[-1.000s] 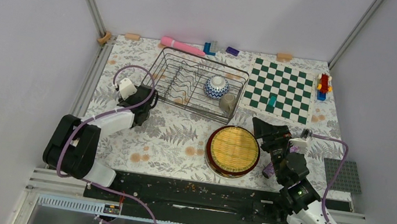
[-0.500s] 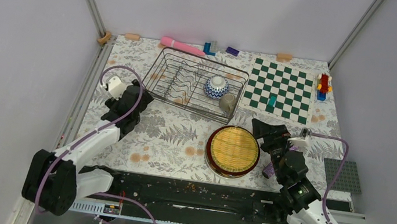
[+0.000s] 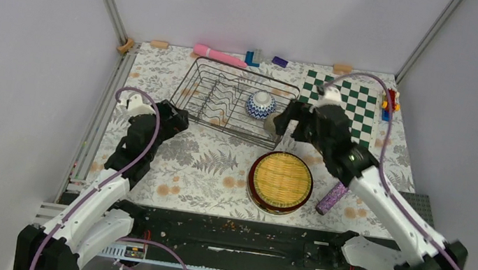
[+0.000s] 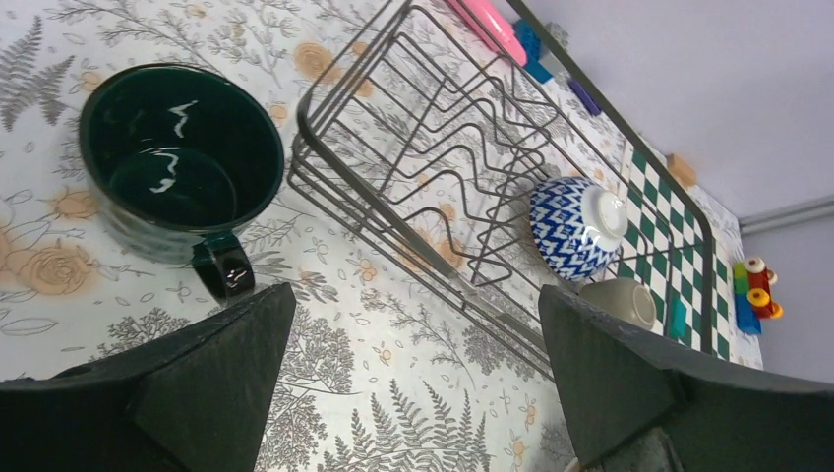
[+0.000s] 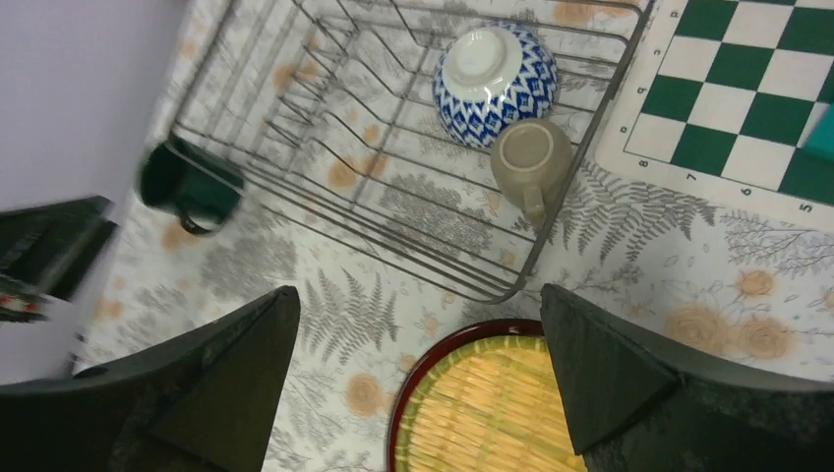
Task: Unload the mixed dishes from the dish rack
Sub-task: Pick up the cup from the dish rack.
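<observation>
The dish rack (image 3: 245, 74) (image 4: 423, 167) (image 5: 393, 197) holds a blue patterned bowl (image 3: 261, 104) (image 4: 580, 226) (image 5: 495, 84), upside down, and a small olive cup (image 3: 271, 123) (image 4: 620, 300) (image 5: 531, 157), also upside down. A dark green mug (image 4: 182, 172) (image 5: 187, 187) stands upright on the cloth by the rack's left end. My left gripper (image 3: 171, 120) (image 4: 415, 295) hovers open just above it, holding nothing. A plate stack topped by the yellow woven-look plate (image 3: 280, 181) (image 5: 492, 413) lies in front of the rack. My right gripper (image 3: 288, 123) (image 5: 418, 293) hangs open over the rack's near right corner.
A green-and-white chessboard (image 3: 342, 111) (image 5: 747, 108) lies right of the rack. A purple cylinder (image 3: 330, 197) lies right of the plates. A pink object (image 3: 219, 54), small blocks and a red toy (image 3: 389, 100) sit along the back edge.
My left gripper opened off the mug and lifted. My right arm swung from beside the plates up to the rack's right end.
</observation>
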{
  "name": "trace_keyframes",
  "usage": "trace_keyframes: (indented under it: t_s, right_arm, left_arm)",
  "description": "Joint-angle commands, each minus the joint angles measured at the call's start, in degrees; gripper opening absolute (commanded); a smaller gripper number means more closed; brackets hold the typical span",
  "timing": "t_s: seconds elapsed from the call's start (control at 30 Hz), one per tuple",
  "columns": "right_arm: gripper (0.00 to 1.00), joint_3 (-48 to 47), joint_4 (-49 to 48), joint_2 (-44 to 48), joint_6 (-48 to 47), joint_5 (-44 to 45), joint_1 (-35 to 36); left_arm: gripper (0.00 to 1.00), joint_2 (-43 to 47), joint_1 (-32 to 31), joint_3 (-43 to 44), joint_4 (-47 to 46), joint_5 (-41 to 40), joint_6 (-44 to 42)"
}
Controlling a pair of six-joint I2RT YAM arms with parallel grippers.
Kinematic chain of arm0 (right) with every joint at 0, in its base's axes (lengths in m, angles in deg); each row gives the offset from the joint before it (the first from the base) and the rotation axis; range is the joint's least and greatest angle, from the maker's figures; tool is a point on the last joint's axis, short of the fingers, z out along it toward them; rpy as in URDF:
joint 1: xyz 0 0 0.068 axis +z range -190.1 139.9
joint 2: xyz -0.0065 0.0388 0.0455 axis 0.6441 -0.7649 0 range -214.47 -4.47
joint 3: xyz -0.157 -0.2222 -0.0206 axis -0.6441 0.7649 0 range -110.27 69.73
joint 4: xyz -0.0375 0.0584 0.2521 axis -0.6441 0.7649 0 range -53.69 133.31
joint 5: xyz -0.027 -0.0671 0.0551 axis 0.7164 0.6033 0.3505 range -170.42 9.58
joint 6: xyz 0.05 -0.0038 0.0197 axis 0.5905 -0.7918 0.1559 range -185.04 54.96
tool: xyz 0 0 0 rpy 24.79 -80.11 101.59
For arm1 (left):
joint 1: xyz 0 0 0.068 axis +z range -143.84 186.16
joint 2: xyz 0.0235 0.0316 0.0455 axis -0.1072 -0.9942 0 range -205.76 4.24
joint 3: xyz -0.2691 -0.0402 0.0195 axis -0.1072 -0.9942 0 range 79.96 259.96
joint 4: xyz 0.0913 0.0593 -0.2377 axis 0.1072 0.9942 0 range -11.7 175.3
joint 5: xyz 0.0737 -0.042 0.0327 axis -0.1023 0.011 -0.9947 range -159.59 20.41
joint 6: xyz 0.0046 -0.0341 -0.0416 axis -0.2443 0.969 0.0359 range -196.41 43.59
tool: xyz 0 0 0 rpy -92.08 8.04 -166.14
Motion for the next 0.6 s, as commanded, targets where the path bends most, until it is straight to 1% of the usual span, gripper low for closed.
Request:
trace_keyframes:
  t_s: [0.0,0.13,0.2,0.33,0.4,0.57]
  right_arm:
    - [1.0,-13.9,14.4,-14.8,-12.5,-6.5,-0.1]
    - [1.0,-26.4,20.6,-26.7,-18.6,-5.7,0.2]
    - [1.0,-33.0,23.2,-33.3,-23.0,-5.6,0.2]
    - [1.0,-43.7,29.6,-43.9,-33.4,-8.2,0.2]
    - [0.99,-48.9,32.6,-48.9,-36.2,-6.7,0.2]
    - [1.0,-56.9,35.6,-57.5,-41.3,-3.4,0.0]
  left_arm:
    - [0.99,0.3,0.1,-0.3,-4.8,5.8,-3.4]
    - [0.99,-0.7,0.1,0.1,-4.8,5.6,-4.2]
    - [0.99,-1.3,0.1,0.3,-4.9,5.5,-4.6]
    - [0.99,-2.4,0.1,0.8,-4.7,5.1,-5.1]
    - [0.99,-2.8,0.1,0.9,-4.6,5.0,-5.4]
    - [0.99,-3.3,0.1,1.2,-4.7,4.9,-5.8]
